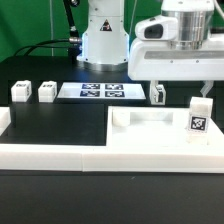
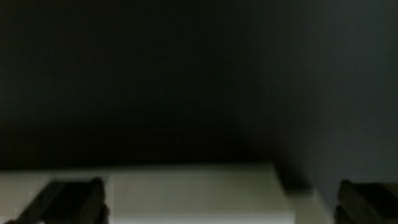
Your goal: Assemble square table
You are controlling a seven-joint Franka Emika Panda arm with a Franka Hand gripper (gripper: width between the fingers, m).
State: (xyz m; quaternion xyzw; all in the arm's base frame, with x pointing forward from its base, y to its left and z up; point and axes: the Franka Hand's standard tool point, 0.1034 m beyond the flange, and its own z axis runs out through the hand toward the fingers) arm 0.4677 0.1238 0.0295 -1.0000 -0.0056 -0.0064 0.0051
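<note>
Tool (image 2: 217, 205) hangs wide open and empty above the desk (image 1: 60, 125), apparently poised to collect the leg (image 1: 158, 95) beside the tabletop (image 1: 150, 132).

Low exterior; wrist close past hand (image 2: 217, 203)

Tabletop (image 1: 140, 130): one, white and square.
Legs (image 1: 20, 93): four, white (two as a pair, two standing singly).
Leg tags (image 1: 197, 124): one clearly seen; the rest are too small to count.
Marker board (image 1: 100, 84): one.
Tags on the marker board (image 1: 90, 90): four.
Border wall (image 1: 50, 157): one low white run, as far as can be told.
Robot arm (image 1: 100, 38): one.
Tool (image 2: 217, 200): one.
Fingers (image 2: 71, 200) of the tool: two, both in the wrist view.
Worktop (image 1: 60, 118): one, black.
</note>
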